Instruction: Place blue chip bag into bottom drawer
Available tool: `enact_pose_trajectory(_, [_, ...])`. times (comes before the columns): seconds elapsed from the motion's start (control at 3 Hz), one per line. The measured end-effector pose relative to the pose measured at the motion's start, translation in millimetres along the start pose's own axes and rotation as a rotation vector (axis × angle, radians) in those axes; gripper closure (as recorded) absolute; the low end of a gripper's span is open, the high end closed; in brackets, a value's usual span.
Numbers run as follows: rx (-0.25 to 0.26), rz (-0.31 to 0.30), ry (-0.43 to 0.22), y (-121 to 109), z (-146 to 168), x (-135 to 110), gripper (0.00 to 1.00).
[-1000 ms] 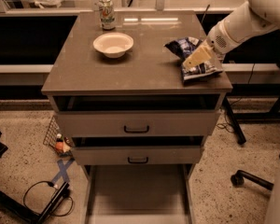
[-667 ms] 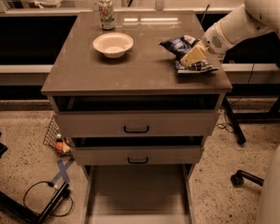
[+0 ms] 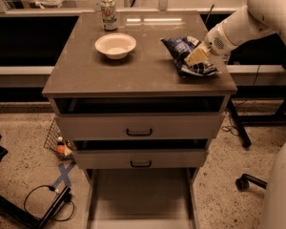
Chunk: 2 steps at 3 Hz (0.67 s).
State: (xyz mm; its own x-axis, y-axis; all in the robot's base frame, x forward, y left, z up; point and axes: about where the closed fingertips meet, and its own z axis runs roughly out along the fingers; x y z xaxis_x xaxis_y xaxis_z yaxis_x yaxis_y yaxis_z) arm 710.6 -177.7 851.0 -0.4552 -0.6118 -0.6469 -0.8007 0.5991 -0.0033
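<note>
The blue chip bag (image 3: 183, 50) is crumpled at the right side of the cabinet top (image 3: 133, 73), slightly raised at one end. My gripper (image 3: 196, 57) reaches in from the right on the white arm (image 3: 248, 23) and is shut on the bag's right part, its tan fingers (image 3: 194, 55) pressed on the foil. The bottom drawer (image 3: 140, 194) is pulled out at floor level in front of the cabinet, its pale floor bare.
A white bowl (image 3: 115, 45) and a drink can (image 3: 108, 13) stand on the left half of the top. Two upper drawers with black handles (image 3: 139, 131) sit slightly open. A chair base (image 3: 248, 180) is on the right, and a wire basket (image 3: 57, 140) and cables (image 3: 47, 199) are on the left.
My gripper has shifted slightly over the cabinet top and closed on the blue chip bag.
</note>
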Motion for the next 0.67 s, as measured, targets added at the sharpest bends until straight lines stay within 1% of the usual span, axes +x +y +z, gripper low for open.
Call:
enact_pose_trajectory(0.33, [0.042, -0.018, 0.01, 5.3, -22.5, -11.4, 1.0])
enact_pose_trajectory(0.67, [0.133, -0.033, 0.002, 18.4, -68.1, -19.6, 1.0])
